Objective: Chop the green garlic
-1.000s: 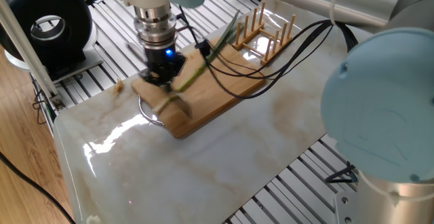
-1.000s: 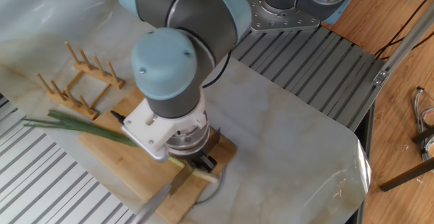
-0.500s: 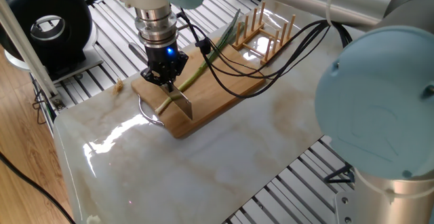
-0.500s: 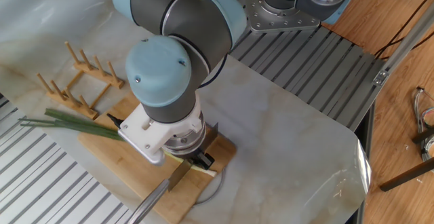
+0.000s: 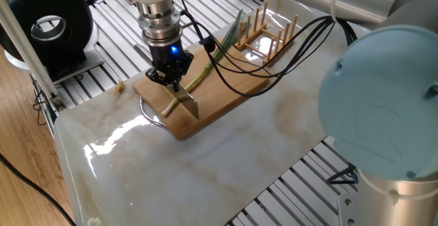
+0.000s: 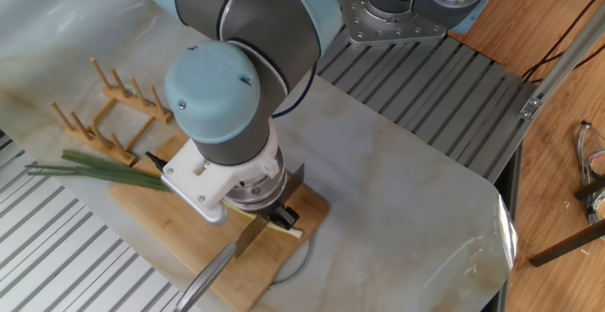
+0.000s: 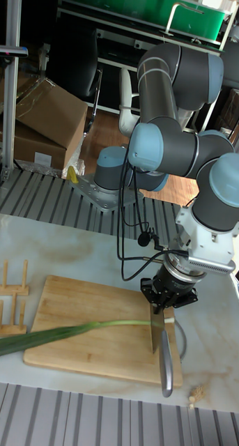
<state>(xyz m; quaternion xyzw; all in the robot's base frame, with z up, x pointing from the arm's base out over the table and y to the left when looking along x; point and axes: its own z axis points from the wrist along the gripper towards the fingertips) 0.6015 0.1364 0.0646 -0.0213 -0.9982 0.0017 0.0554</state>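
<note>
The green garlic (image 7: 77, 329) lies flat on the wooden cutting board (image 7: 70, 301), low in the tall fixed view. Its long axis runs nearly level across that frame: dark leaves pass off the lower left edge, and the pale end stops just below the gripper (image 7: 161, 305) at lower centre. In one fixed view the same stalk (image 5: 198, 79) runs diagonally, leaves toward the peg rack (image 5: 263, 31) at upper centre, pale end toward the lower left of the board.

The gripper is clamped on a knife (image 7: 161, 348). The blade hangs edge-down beneath the fingers and the metal handle trails past the near edge of the board. The blade (image 5: 186, 105) stands roughly square to the stalk's axis and meets it close to the pale tip. Whether the edge is through the stalk or only resting on it cannot be told from these views.

Judgement: the stalk reaches away from the blade along its length, toward the leaf end. Nearly all the uncut length lies on that one side, so any following cut would call for a lift and a short shift along the stalk toward the leaves, with the blade kept crosswise.

In the other fixed view the arm's wrist covers most of the contact; only the pale end (image 6: 280, 219) and the leaves at left show.
</note>
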